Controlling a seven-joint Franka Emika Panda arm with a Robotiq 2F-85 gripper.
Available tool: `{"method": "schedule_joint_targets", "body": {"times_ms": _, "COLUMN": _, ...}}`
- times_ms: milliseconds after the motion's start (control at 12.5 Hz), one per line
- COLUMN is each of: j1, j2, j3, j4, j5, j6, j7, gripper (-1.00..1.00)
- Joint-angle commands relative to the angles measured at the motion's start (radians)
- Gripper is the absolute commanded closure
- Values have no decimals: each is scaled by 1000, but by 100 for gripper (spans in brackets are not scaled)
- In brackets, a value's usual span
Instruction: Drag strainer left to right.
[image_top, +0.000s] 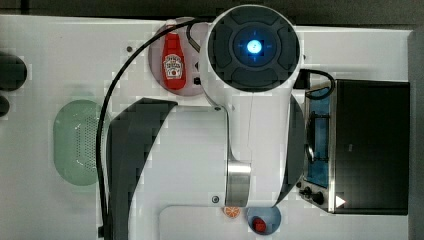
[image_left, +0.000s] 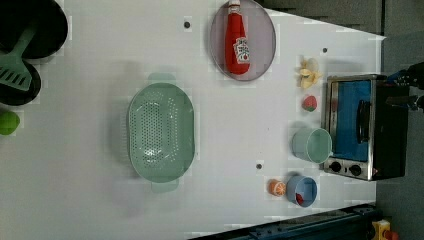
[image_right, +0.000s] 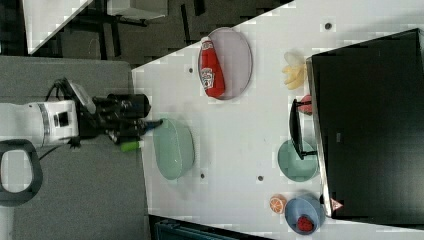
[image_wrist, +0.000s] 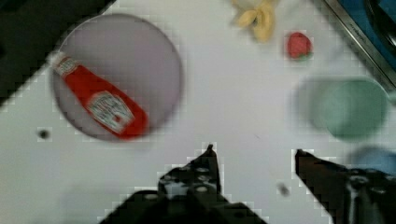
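So the gripper (image_wrist: 254, 151) is hanging above the white table (image_left: 75, 200) with its two black fingers (image_wrist: 205, 161) spread apart, nothing between them but bare tabletop. In the right view the gripper (image_right: 150, 124) pokes out from the arm just beside the rim of the strainer (image_right: 173, 148), but it isn't touching that rim.

The strainer (image_left: 160, 132) is the big mint-green oval one with the holes, sitting flat on the table in the left view, roughly mid-table, well apart from everything else.

Stuff that's hard to see: in the top view the arm (image_top: 250, 100) covers most of the middle, and the strainer's right edge is hidden behind a dark arm link and cable.

Room-wise, in the left view there's open table between the strainer and the toaster oven (image_left: 365, 127). The ketchup bottle (image_left: 236, 44) lies on a grey plate (image_left: 265, 45) near one edge, and a green cup (image_left: 312, 145) stands just beside the oven.
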Motion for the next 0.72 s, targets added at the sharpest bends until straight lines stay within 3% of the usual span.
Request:
{"method": "schedule_joint_targets", "body": {"times_ms": 80, "j1": -16, "j2": -222, "j3": -29, "j4": -23, "j5": -9, "j6": -174, "j7": 145, "gripper": -60}}
{"method": "schedule_joint_targets", "body": {"times_ms": 240, "j1": -6, "j2": -222, "j3": -12, "j4": -23, "j5": 0, "j6": -164, "j7": 145, "gripper": -100}}
{"method": "schedule_joint_targets", "body": {"times_ms": 560, "j1": 43, "j2": -202, "j3": 129, "j4": -24, "j5": 48, "j6": -163, "j7": 172, "gripper": -100}}
{"method": "schedule_joint_targets", "body": {"times_ms": 720, "j1": 55, "j2": -178, "j3": 226, "j4": -25, "j5": 48, "j6": -161, "j7": 289, "gripper": -100}}
